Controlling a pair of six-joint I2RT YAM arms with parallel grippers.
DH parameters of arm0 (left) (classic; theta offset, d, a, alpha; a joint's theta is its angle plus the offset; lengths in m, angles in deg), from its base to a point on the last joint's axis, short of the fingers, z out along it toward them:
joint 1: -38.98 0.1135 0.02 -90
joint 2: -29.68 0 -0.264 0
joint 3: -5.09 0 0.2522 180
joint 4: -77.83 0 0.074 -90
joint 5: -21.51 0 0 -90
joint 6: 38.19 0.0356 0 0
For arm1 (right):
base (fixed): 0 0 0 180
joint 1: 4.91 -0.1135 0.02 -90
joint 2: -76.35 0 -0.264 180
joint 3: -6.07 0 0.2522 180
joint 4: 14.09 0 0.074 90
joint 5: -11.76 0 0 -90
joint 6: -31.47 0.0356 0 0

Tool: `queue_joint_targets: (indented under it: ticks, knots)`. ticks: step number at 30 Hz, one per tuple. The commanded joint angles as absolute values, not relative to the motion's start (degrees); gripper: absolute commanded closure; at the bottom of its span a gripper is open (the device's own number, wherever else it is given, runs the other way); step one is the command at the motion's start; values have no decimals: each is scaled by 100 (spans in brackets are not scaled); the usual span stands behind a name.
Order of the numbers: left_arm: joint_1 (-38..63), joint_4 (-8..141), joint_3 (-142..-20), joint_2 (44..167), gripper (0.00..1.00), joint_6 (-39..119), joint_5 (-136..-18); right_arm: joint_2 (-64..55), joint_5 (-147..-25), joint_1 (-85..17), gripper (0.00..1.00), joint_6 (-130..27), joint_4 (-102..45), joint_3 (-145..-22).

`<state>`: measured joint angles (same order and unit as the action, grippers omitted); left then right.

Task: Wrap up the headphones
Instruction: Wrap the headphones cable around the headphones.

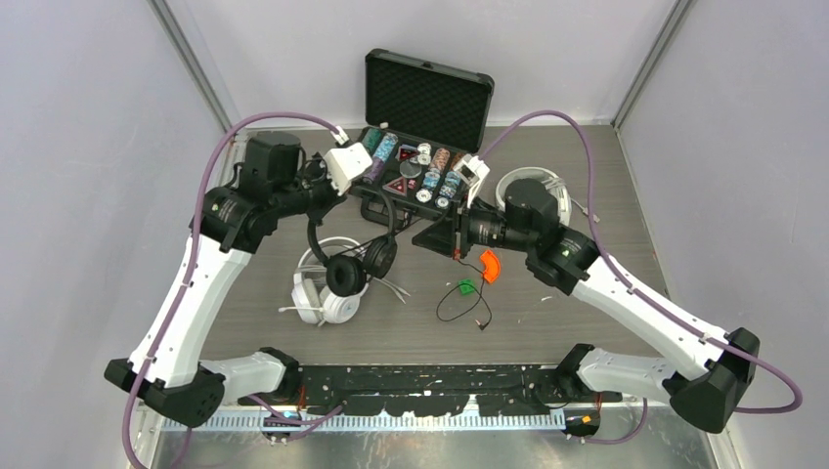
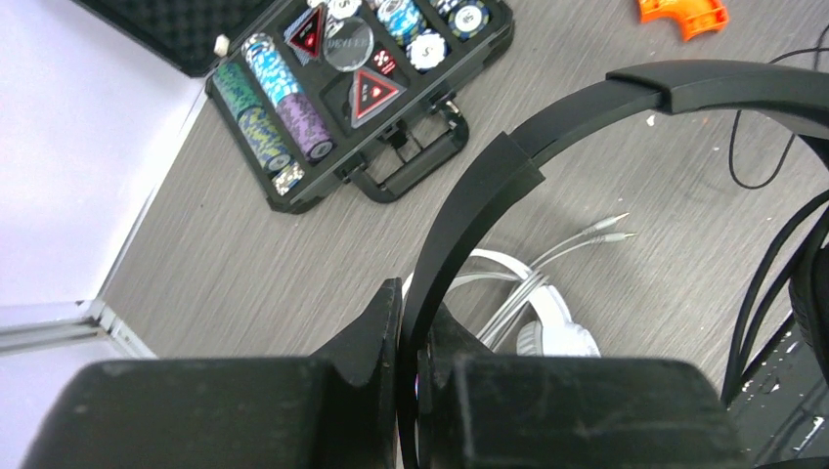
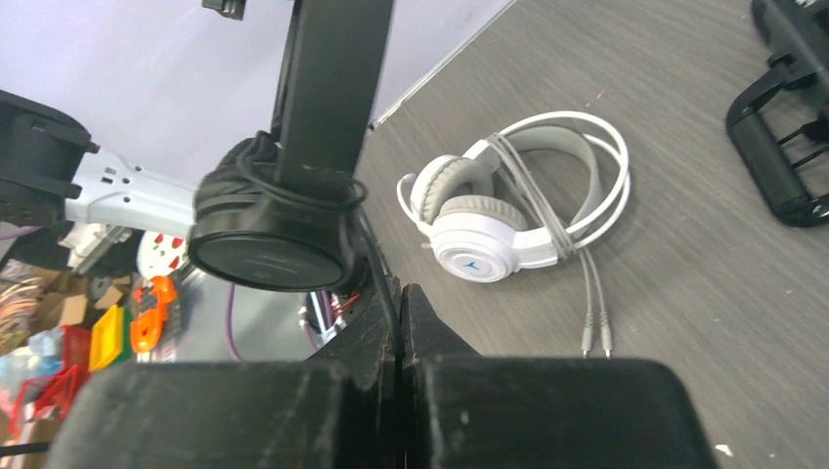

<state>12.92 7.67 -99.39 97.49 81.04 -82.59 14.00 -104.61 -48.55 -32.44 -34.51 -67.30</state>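
While the left gripper [image 2: 409, 330] has its jaws all but closed, they pinch the flat band of the black headphones [image 2: 489, 186], one finger on each face of the band. The pair hangs clear of the table [image 1: 567, 322].

Right gripper [image 3: 401, 315]: jaws pressed together, no gap showing. The thin black cable [image 3: 374, 256] comes off the ear cup and runs into the seam between the fingers, so it reads as clamped there. A few turns of this cable lie over the cup.

View comparison:
- Top view only: the second white headset [image 1: 536, 184], at 3 o'clock from the black pair, partly behind the right arm. The open poker-chip case [image 1: 420, 147] sits at 12 o'clock.
- Right wrist view only: the first white headset [image 3: 508, 220] in detail, lying flat on its side with its grey cable laid over the band and two plugs pointing to 6 o'clock.
- Left wrist view only: the grip on the band, seen up close.
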Motion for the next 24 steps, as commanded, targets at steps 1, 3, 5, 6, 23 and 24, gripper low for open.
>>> queue_joint_targets:
  ticks: [1, 3, 5, 6, 23, 24]
  knots:
    - [1120, 1059, -9909, 9872, 100, 8197, -7583, 1210, -10931, -4817, 100, -2842, -3526, -7188]
    - [1028, 1128, -9859, 9925, 100, 8196, -7250, 1113, -11064, -4822, 99, -2704, -3525, -7327]
    - [947, 1254, -9797, 9937, 100, 8171, -6924, 1018, -11259, -4815, 100, -2601, -3509, -7447]
    - [921, 1297, -9775, 9946, 100, 8167, -6681, 946, -11333, -4816, 100, -2548, -3488, -7489]
    - [486, 1764, -9693, 10034, 100, 7477, -4946, 97, -11826, -4818, 93, -743, -1411, -7705]
    - [487, 1697, -9797, 10093, 100, 7308, -4839, 27, -11812, -4822, 93, -678, -1372, -7752]
